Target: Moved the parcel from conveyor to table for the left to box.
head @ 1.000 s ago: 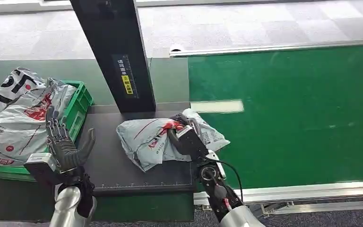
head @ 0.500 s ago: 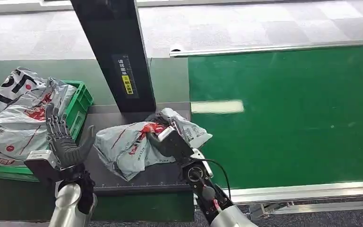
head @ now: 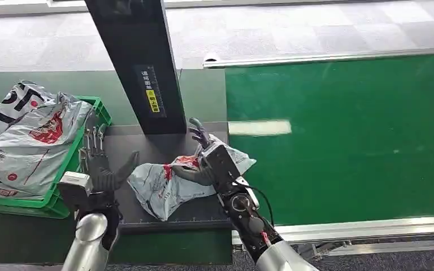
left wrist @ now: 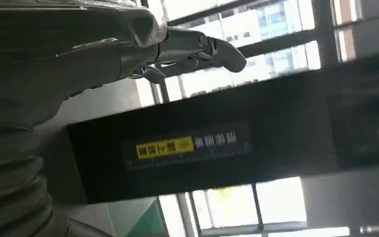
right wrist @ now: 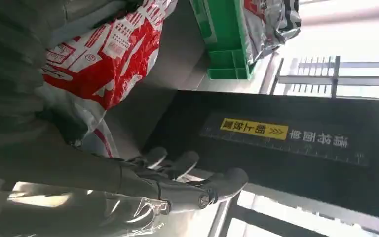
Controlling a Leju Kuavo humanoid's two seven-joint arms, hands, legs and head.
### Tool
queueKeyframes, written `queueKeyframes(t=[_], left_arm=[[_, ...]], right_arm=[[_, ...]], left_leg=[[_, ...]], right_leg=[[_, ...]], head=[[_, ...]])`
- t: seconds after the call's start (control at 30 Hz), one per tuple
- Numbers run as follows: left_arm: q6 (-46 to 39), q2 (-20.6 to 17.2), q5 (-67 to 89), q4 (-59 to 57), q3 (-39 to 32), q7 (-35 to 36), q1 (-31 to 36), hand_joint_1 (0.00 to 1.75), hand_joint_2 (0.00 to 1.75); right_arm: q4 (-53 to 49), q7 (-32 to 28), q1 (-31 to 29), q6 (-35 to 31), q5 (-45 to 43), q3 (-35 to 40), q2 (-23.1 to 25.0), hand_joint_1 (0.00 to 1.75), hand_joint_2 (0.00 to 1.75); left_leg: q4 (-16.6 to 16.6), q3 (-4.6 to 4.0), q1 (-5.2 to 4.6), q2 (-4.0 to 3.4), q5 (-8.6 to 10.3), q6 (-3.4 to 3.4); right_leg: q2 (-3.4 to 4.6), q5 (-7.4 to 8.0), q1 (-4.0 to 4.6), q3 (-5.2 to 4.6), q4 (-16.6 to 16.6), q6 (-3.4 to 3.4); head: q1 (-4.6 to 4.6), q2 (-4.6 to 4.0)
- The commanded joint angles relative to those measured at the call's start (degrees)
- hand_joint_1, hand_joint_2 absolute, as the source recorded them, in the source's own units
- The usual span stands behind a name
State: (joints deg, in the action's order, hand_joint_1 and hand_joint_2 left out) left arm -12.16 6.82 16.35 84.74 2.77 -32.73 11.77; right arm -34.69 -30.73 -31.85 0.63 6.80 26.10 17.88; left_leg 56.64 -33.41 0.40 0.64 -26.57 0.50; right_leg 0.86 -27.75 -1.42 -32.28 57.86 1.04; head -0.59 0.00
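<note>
The parcel (head: pixel 172 180) is laid on the dark table (head: pixel 147 149), its right end still over the green conveyor (head: pixel 339 135), presumably so the left side can take it. The right hand (head: pixel 203 155) is opened wide above the parcel's far end, fingers raised, nothing gripped. The left hand (head: pixel 102 166) is held upright and spread just beside the parcel, empty. The green box (head: pixel 93 132) is already piled with bags, so little room is judged left. The black post (head: pixel 141 62) is close behind; free room is behind the parcel and to its left.
</note>
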Motion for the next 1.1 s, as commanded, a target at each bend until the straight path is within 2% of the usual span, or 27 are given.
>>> queueKeyframes(t=[0.03,0.1,0.23,0.37,0.47,0.57,0.73,0.83,0.87,1.0,1.1], left_arm=[[7.6,-3.7,9.7,-5.0,14.7,5.2,3.7,0.0,1.75],[11.3,-4.3,12.0,-6.6,18.4,6.4,4.6,0.0,1.75],[16.5,-4.7,12.3,-8.4,21.6,7.0,5.1,0.0,1.75],[26.4,-6.9,14.3,-11.4,27.4,6.8,6.1,0.0,1.75],[27.3,-6.8,15.5,-15.5,29.7,6.1,7.9,0.0,1.75],[28.3,-7.0,17.2,-20.3,32.8,6.2,10.1,0.0,1.75],[22.3,-4.6,24.3,-32.1,39.0,7.5,14.4,0.0,1.75],[14.1,-2.5,31.2,-38.9,42.2,10.7,16.8,0.0,1.75],[10.5,-0.9,33.2,-43.4,42.6,12.2,18.2,0.0,1.75],[-0.6,1.7,39.7,-52.1,43.2,18.7,21.6,0.0,1.75],[-9.0,3.3,49.2,-58.4,43.6,28.2,25.5,0.0,1.75]], right_arm=[[-8.7,0.3,3.5,2.3,-3.0,-4.5,-4.7,0.0,1.75],[-14.3,1.3,7.0,2.3,-4.3,-6.1,-6.4,0.0,1.75],[-18.7,2.1,10.1,1.9,-4.2,-7.6,-8.2,0.0,1.75],[-24.3,3.1,14.2,0.0,-4.4,-10.8,-10.0,0.0,1.75],[-27.4,3.4,16.1,-0.2,-4.5,-12.4,-10.6,0.0,1.75],[-29.5,3.5,17.3,-0.6,-4.7,-13.6,-10.9,0.0,1.75],[-31.3,2.9,18.4,-1.0,-5.7,-14.7,-11.1,0.0,1.75],[-33.2,2.1,19.4,-1.0,-6.3,-14.5,-11.1,0.0,1.75],[-34.8,2.1,20.2,-1.0,-6.4,-14.2,-11.1,0.0,1.75],[-39.1,2.0,22.3,-1.2,-6.6,-13.8,-11.0,0.0,1.75],[-42.7,2.0,23.1,-1.6,-6.5,-13.6,-10.6,0.0,1.75]], left_leg=[[0.0,-0.04,0.02,0.29,0.08,-0.01],[0.0,-0.03,0.04,0.3,0.07,-0.02],[-0.1,0.0,0.01,0.34,0.08,-0.01],[-0.1,0.03,0.0,0.19,0.06,-0.01],[-0.1,0.04,0.02,0.44,0.13,-0.01],[0.0,-0.01,0.02,0.23,0.07,-0.01],[-0.1,0.07,-0.05,0.23,0.08,-0.02],[-0.1,0.08,-0.02,0.11,0.09,-0.04],[-0.1,0.07,-0.07,0.17,0.03,-0.03],[-0.1,0.11,-0.07,0.09,0.05,0.0],[-0.1,0.03,-0.06,0.11,0.02,0.0]], right_leg=[[-0.38,-0.02,0.04,0.09,-0.1,-0.07],[-0.4,-0.02,0.06,0.11,-0.1,-0.08],[-0.42,-0.03,0.02,0.12,-0.1,-0.05],[-0.28,0.0,0.01,0.11,-0.1,-0.06],[-0.56,0.0,0.05,0.2,-0.2,-0.1],[-0.32,0.01,0.04,0.09,-0.1,-0.08],[-0.3,0.01,-0.03,0.18,-0.1,-0.05],[-0.25,0.09,0.01,0.23,-0.2,-0.1],[-0.17,0.02,-0.05,0.19,-0.1,-0.03],[-0.15,0.07,-0.03,0.22,-0.1,-0.1],[-0.16,0.09,-0.02,0.16,-0.1,-0.1]], head=[[-0.02,0.0],[0.0,0.0],[0.0,0.0],[-0.02,0.0],[0.0,-0.02],[0.0,0.0],[0.0,0.0],[0.02,0.0],[0.0,0.0],[-0.05,0.0],[0.02,0.0]])
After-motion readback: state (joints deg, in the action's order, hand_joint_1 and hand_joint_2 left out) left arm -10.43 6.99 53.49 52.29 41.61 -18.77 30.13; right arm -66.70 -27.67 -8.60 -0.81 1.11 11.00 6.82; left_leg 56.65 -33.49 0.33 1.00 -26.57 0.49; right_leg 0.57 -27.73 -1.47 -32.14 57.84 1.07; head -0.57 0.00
